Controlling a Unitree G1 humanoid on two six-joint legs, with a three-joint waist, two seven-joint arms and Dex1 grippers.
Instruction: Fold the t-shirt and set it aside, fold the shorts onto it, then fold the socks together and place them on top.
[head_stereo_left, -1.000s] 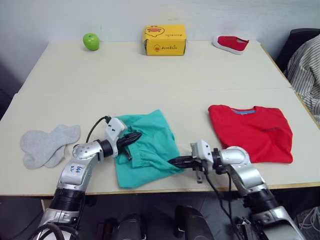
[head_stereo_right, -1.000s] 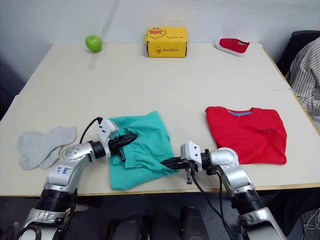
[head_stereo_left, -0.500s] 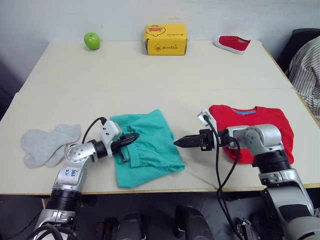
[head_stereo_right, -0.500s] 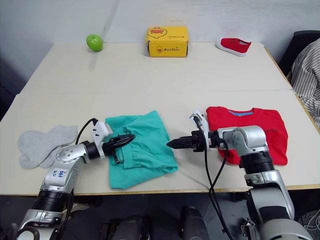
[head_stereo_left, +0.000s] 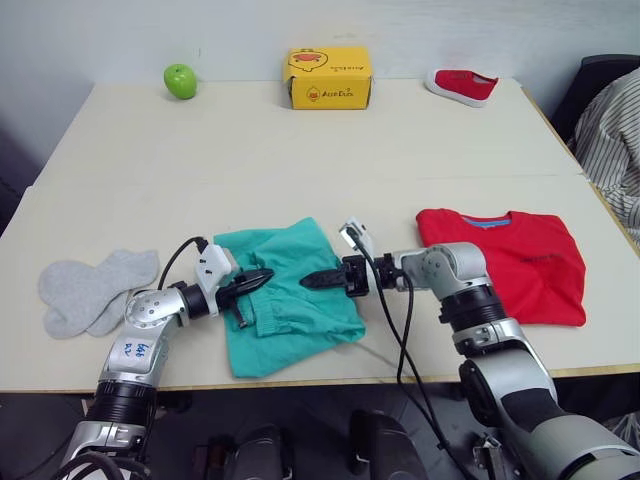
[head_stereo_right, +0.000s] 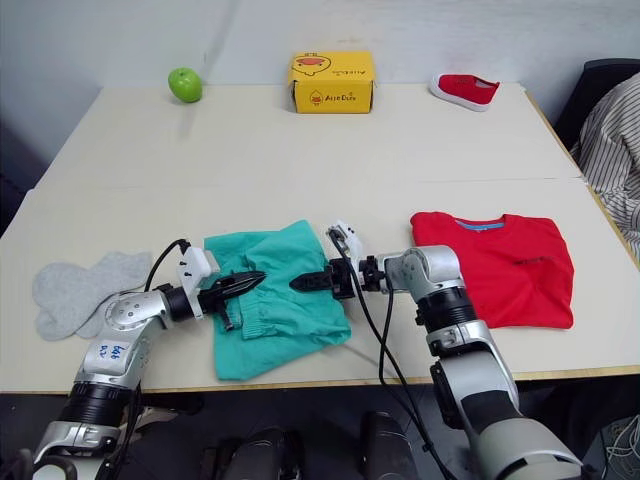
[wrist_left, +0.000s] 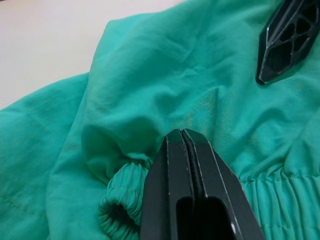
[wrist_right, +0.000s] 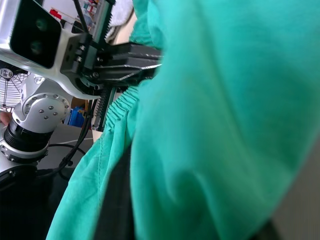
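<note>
Right gripper (head_stereo_left: 306, 281), fingers slightly apart, has swung left over the shorts (head_stereo_left: 290, 300).

Teal shorts (head_stereo_left: 290, 295): soft, rumpled, gathered elastic waistband; lying partly folded near the front edge, middle of the table.

Red t-shirt (head_stereo_left: 505, 262): folded into a flat rectangle, light blue neckband showing at its far edge; lies to the right of the shorts, apart.

Grey socks (head_stereo_left: 92, 289): pair, flat, overlapping; far left.

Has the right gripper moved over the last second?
Yes. The right gripper went left over the shorts, toward the left gripper.
</note>
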